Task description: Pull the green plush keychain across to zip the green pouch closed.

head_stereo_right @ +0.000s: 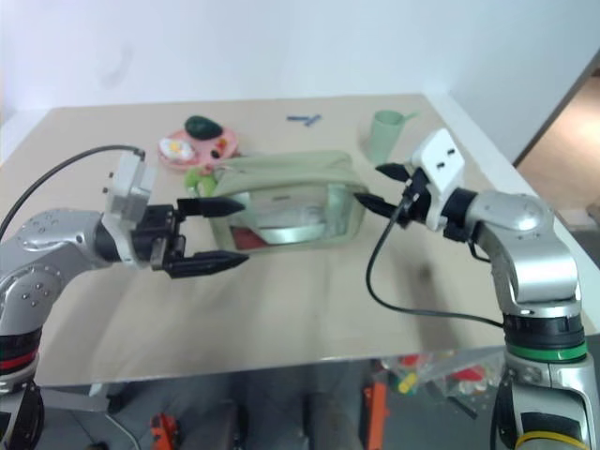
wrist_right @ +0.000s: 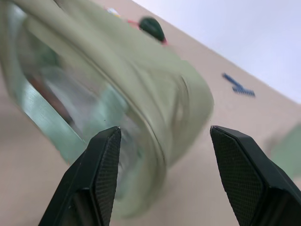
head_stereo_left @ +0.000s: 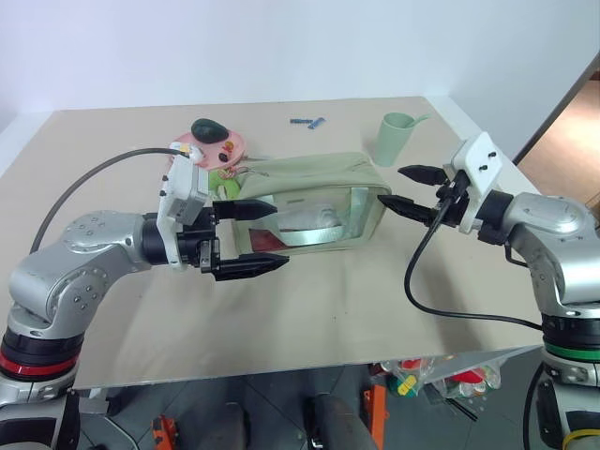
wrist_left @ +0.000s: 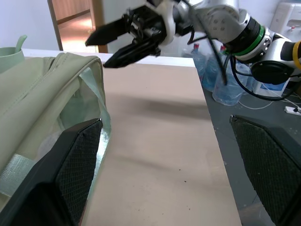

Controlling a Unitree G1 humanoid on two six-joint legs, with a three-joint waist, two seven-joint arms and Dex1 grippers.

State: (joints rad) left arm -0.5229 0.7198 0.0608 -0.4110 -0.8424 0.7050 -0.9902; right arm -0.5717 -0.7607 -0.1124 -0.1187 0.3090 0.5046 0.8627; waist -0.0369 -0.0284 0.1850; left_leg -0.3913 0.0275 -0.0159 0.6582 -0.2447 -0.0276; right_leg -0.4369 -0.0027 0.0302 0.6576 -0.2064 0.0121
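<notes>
the green pouch (head_stereo_left: pixel 314 202) lay on the counter (head_stereo_left: pixel 309 309) between both grippers. the left gripper (head_stereo_left: pixel 246 237) and right gripper (head_stereo_left: pixel 412 190) stood open, holding nothing. the green plush keychain (head_stereo_left: pixel 221 177) showed at its left end; grip it firmly and pull straight along the zipper.

Green pouch (wrist_right: pixel 117 89) between spread hand (wrist_right: pixel 162 176) fingers

left arm: reaches in from the left, forearm level
left gripper (head_stereo_left: pixel 246 237): points right, fingers spread wide, nothing between them
right arm: bent in from the right
right gripper (head_stereo_left: pixel 411 190): points left, fingers apart, holding nothing
</notes>
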